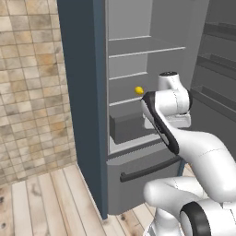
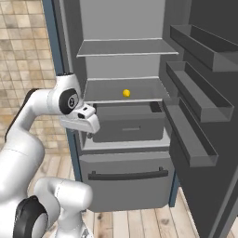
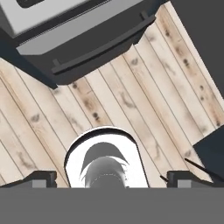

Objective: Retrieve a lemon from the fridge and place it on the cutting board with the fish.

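Fridge (image 2: 121,69) with its door swung wide to the right, seen from both base cameras. The lemon (image 2: 126,93) sits alone on the lower grey shelf (image 2: 104,88), toward the front lip and roughly mid-width, directly above the inner drawer (image 2: 128,122); in the left base view it shows as a small yellow dot (image 1: 138,90) just beside the arm's upper housing. The board and fish are not in these frames.

The hand hangs in front of the fridge at about drawer height, pointing down: the hand view looks at the plank floor (image 3: 131,100) and the dark bar handle (image 3: 100,46) of the bottom drawer. The gripper (image 3: 111,178) has its jaws spread fully apart and carries nothing; the two fingertips (image 3: 41,178) stand at opposite sides of that view.

The step in hand, by this reading, is the reach for the lemon. To do it well, you should rotate the wrist from downward to forward before entering, so the fingers go in level between the two shelves. Keep the jaws wide until they straddle the fruit. Approach above the drawer's top edge and under the shelf overhead; a round fruit will likely roll if nudged, so centre on it before closing.
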Robot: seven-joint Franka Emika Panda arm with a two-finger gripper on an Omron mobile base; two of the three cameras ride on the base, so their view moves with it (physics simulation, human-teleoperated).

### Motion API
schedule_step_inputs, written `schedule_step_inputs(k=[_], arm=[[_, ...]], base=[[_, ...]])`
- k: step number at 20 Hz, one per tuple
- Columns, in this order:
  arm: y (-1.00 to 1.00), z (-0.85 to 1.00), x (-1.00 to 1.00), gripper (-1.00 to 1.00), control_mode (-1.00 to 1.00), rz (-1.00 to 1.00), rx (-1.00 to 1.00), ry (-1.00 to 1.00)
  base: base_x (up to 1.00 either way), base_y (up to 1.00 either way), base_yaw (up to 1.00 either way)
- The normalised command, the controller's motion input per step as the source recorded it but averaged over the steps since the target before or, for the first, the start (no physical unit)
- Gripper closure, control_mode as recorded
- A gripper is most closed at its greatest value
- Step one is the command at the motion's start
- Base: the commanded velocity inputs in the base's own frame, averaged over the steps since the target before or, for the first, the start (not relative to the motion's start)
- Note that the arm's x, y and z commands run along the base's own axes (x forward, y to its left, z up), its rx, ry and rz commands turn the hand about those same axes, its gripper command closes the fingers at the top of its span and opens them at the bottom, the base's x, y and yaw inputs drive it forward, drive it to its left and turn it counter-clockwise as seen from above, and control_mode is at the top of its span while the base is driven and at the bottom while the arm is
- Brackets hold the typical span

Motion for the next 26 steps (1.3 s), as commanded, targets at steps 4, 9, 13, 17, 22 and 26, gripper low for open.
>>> schedule_step_inputs(k=[4,9,13,17,22,26], arm=[[0.00,0.00,0.00,-1.00,-1.00,0.01,0.00,0.00],[-0.01,0.00,0.04,-1.00,1.00,0.07,0.00,0.00],[0.00,0.00,0.00,-1.00,1.00,0.00,0.00,0.00],[0.00,0.00,0.00,-1.00,1.00,0.00,0.00,0.00],[0.00,0.00,0.00,-1.00,1.00,0.00,0.00,0.00],[0.00,0.00,0.00,-1.00,1.00,0.00,0.00,0.00]], base=[[0.00,0.00,0.00],[0.25,-0.10,0.20],[0.56,-0.07,0.38],[0.52,-0.15,0.27],[0.37,-0.36,0.18],[0.17,-0.57,0.16]])
